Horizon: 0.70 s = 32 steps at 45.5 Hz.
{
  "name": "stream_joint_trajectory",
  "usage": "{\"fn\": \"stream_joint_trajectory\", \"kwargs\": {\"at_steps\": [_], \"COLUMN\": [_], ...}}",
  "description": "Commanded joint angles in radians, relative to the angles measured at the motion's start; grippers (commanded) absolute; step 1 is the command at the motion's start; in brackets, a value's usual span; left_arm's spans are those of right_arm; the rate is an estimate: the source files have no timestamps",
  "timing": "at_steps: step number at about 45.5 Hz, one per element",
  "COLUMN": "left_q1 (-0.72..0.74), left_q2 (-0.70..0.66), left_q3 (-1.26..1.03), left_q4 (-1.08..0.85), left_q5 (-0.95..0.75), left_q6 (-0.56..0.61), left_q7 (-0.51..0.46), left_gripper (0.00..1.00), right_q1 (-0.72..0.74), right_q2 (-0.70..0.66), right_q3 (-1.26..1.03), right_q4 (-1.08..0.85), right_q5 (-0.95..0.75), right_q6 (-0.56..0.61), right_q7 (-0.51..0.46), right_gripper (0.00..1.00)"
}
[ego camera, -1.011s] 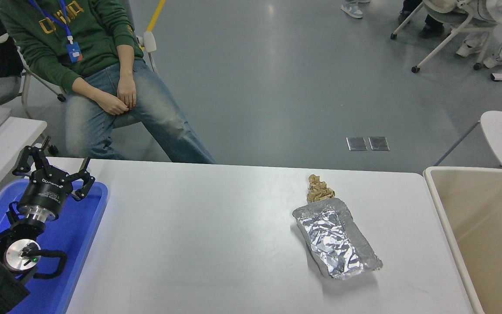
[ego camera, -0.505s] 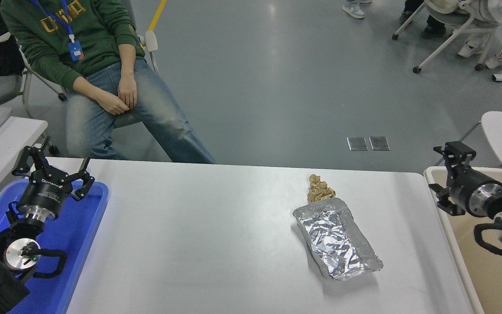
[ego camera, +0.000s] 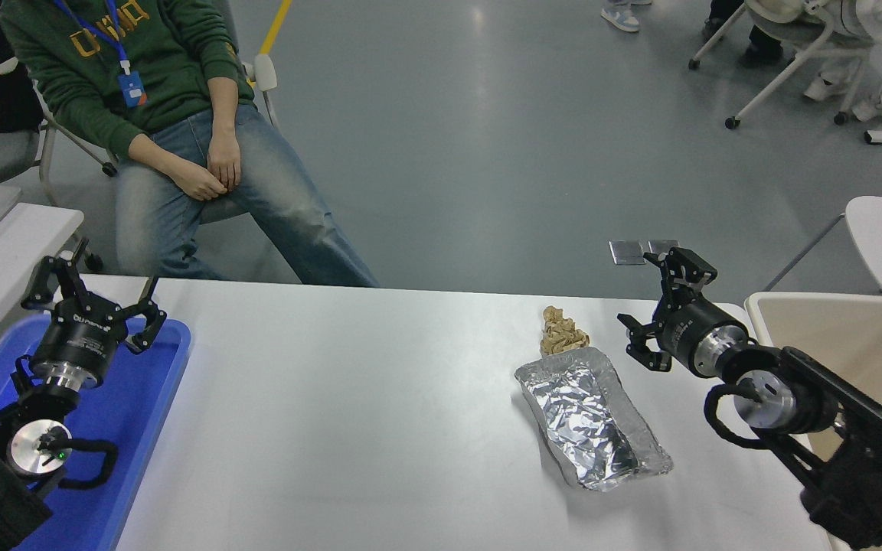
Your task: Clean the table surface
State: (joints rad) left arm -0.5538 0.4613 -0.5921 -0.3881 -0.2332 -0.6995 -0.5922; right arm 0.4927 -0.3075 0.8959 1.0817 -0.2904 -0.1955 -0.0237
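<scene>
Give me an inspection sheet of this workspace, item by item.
Surface: white table surface, bare at left and middle.
Job's things: crumpled foil tray and brown crumpled wad lie right of centre, touching.
Clutter: nothing else seen.
Grippers: left gripper open, parked over the blue tray; right gripper open, empty, above the table beside the wad.
Cables: black loops at both wrists.
Surroundings: beige bin at right; seated person beyond the far edge.

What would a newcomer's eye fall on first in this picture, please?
Probably the crumpled foil tray right of centre on the white table, with a brown paper wad touching its far end. Next, the right hand, open, hovers just right of the wad, while the left hand sits open over the blue tray.
</scene>
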Motion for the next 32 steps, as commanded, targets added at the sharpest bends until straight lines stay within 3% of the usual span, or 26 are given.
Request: {"fn": "stream_joint_trajectory", "kwargs": {"at_steps": [1, 11, 32], "left_q1": [0.0, 0.0, 0.0], "left_q2": [0.0, 0.0, -0.001], "left_q3": [0.0, 0.0, 0.0], "left_q4": [0.0, 0.0, 0.0], "left_q5": [0.0, 0.0, 0.0], "left_q6": [0.0, 0.0, 0.0], "left_q7": [0.0, 0.0, 0.0], "left_gripper": [1.0, 1.0, 1.0], "right_q1": [0.001, 0.026, 0.027], "right_q2": [0.1, 0.134, 0.134], "right_q3": [0.084, 0.089, 0.084], "right_q4": [-0.101, -0.193, -0.195], "right_q5": [0.002, 0.0, 0.0], "right_q6": [0.021, 0.021, 0.021], "right_q7": [0.001, 0.042, 0.048], "right_gripper": [0.99, 0.99, 0.99]}}
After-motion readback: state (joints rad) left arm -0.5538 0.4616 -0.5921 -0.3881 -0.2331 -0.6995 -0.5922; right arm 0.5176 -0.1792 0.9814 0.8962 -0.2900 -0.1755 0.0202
